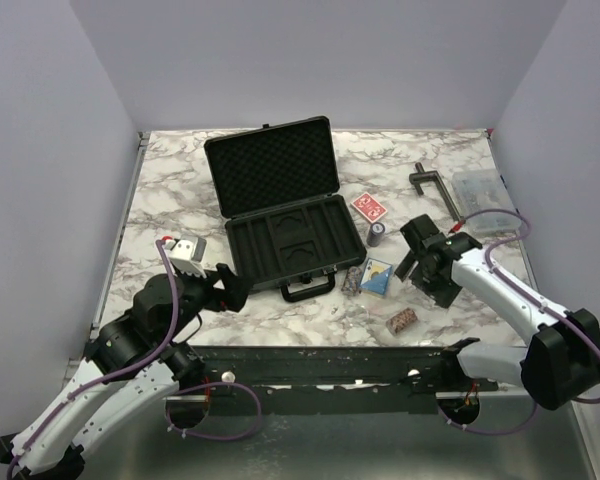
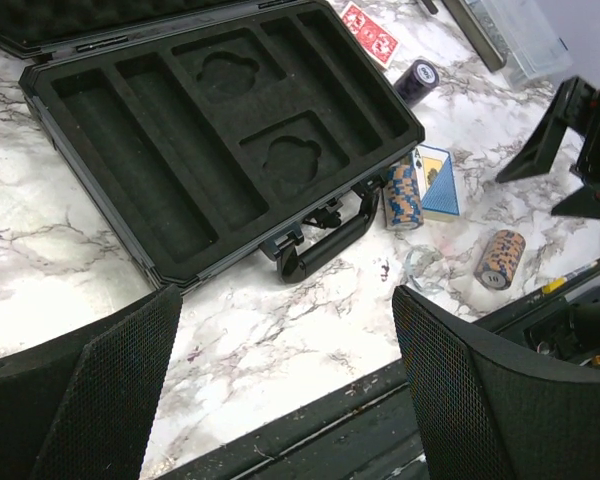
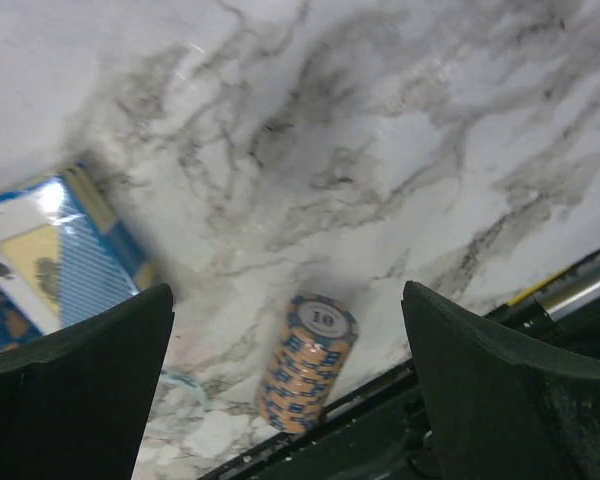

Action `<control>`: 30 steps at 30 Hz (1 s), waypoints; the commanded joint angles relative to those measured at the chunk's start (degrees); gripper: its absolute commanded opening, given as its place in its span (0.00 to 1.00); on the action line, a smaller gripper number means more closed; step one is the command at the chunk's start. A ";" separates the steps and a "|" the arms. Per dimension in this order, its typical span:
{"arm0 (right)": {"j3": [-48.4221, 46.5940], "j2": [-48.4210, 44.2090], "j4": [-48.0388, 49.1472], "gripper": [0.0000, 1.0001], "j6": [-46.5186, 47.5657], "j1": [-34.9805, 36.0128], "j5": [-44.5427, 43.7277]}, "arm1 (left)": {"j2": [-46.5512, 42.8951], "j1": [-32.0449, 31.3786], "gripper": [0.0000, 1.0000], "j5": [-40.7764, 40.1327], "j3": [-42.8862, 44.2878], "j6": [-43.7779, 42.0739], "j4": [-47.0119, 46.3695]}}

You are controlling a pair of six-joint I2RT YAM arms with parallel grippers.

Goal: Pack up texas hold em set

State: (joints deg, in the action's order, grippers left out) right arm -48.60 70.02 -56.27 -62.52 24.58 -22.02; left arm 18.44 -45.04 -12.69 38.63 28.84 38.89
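The black case lies open mid-table, its foam lid up and its slotted tray empty. A red deck and a dark chip stack lie to its right. A blue deck and an orange-blue chip stack lie by the handle. Another orange chip stack lies on its side near the front edge. My right gripper is open, behind this stack and not yet over it. My left gripper is open and empty, in front of the case.
A clear plastic compartment box and a dark T-shaped tool sit at the back right. A black rail runs along the table's front edge. Walls close in the left, right and back.
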 commanded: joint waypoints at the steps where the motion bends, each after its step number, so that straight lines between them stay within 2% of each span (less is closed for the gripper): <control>1: 5.33 -4.36 -6.19 1.00 -5.45 0.29 4.50 | -0.04 -0.23 0.86 1.35 -0.40 -1.60 0.64; 6: 9.28 -9.05 -5.29 1.00 -5.55 0.29 7.39 | -0.82 -0.21 0.86 1.09 -0.56 -1.51 0.65; 17: 14.59 -10.20 1.36 0.97 -7.18 0.29 11.84 | -1.18 -0.30 0.86 1.00 -0.75 -1.42 0.61; 28: 16.78 -10.61 4.46 0.77 -9.16 0.29 14.66 | -2.14 -0.67 0.86 0.86 -0.82 -1.42 0.66; 30: 17.25 -10.65 4.56 0.76 -9.50 0.29 14.94 | -2.30 -0.77 0.86 0.75 -0.89 -1.42 0.66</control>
State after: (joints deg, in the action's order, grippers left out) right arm -32.64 60.20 -53.28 -70.08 24.58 -8.93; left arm 17.08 -45.30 -12.60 38.44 28.03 39.13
